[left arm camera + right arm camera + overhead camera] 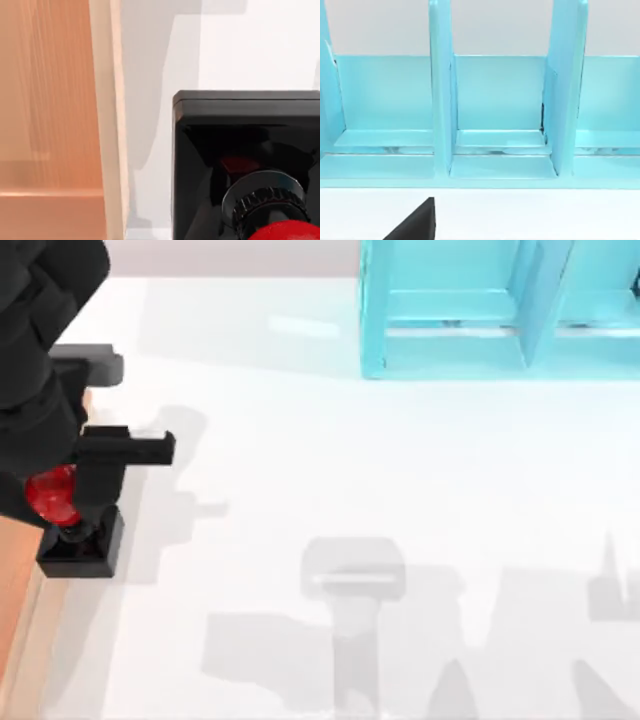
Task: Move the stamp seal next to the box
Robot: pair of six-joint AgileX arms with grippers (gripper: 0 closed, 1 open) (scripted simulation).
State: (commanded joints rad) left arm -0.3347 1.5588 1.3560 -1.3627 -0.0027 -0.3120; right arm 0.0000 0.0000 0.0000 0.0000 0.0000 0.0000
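A: Far left of table first. What's seen?

B: The box, light-brown wood w/ visible grain and a paler thick rim, is cut off by the table's left edge. Just beside it, at the left of the white table, the stamp seal is seen by the left tool: black square block base, short neck, glossy red round knob.

A: Touching the box?

B: A narrow strip of table is seen between rim and base in the left wrist view, so close but apart.

A: Left tool?

B: It's placed over the knob. Whether it's clamped on it or apart can't be told; fingers are hidden by the arm's body.

A: Handling?

B: Judged light, rigid, not fragile. Knob is smooth and shiny, so prob. slippery; the ridged collar at the neck should be taken instead, or the knob pinched across its widest part. Flat base should sit stable.

A: Further right?

B: A translucent cyan compartmented rack w/ thin upright dividers, at the far right. The right tool is parked facing it; state can't be told.
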